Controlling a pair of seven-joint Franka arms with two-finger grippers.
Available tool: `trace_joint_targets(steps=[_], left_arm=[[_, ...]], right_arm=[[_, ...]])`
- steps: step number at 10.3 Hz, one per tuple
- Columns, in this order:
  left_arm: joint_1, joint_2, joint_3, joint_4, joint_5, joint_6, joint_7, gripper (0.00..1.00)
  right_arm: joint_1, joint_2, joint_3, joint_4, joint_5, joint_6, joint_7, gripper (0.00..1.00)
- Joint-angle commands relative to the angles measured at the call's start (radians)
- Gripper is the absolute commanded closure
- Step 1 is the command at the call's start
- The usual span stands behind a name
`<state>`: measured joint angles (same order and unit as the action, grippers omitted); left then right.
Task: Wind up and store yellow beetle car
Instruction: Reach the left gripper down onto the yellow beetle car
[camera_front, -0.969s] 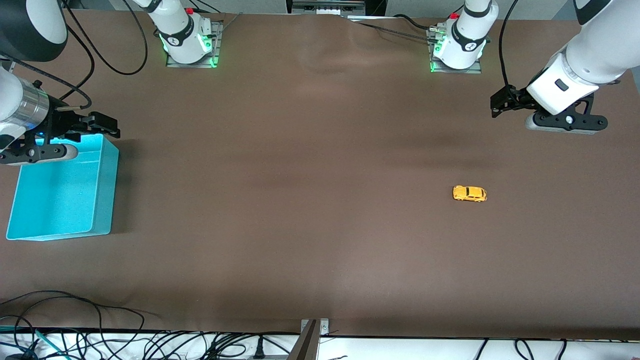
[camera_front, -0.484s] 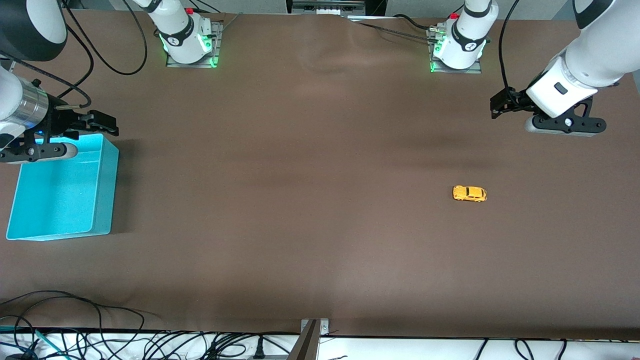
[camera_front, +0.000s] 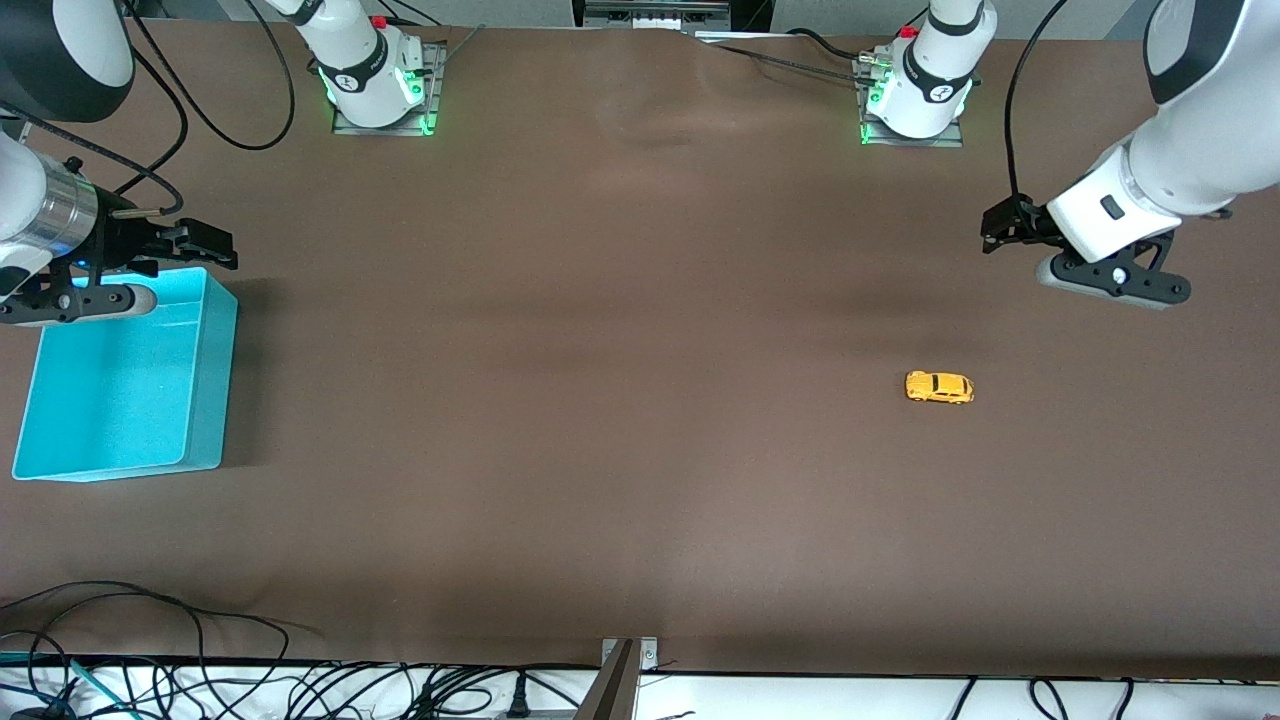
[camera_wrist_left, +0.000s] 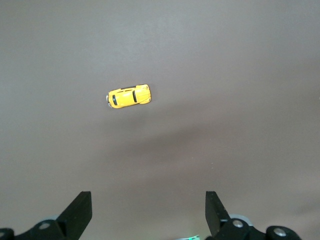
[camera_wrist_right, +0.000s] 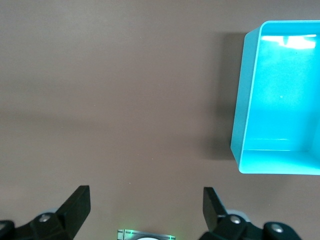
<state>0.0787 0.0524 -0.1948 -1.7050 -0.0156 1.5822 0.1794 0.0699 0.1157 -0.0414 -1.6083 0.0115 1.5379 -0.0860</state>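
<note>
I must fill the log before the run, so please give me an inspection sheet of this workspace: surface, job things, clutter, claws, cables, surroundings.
Surface: brown table cover, slightly wrinkled between the arm bases.
Job's things: yellow beetle car on its wheels on the bare cover toward the left arm's end, nothing touching it; turquoise bin at the right arm's end, nothing inside.
Clutter: nothing seen.
Claws: left claw open, in the air, over bare cover near the car; right claw open, over bare cover beside the bin's corner.
Cables: black cables tangled along the table edge nearest the front camera; more run to the bases.
Surroundings: both bases show green lights.
</note>
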Motion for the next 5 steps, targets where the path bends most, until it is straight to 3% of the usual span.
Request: trace_joint_targets(steps=[1,5], left_arm=[[0.042,0.076,-0.002,0.050,-0.001,0.024,0.211,0.00],[0.050,0.148,-0.002,0.030,0.031,0.103,0.620,0.00]], right_arm=[[0.001,0.002,-0.002,0.024,-0.015,-0.038,0.006,0.00],[0.001,0.002,0.001,0.024,-0.012,-0.036,0.006,0.00]])
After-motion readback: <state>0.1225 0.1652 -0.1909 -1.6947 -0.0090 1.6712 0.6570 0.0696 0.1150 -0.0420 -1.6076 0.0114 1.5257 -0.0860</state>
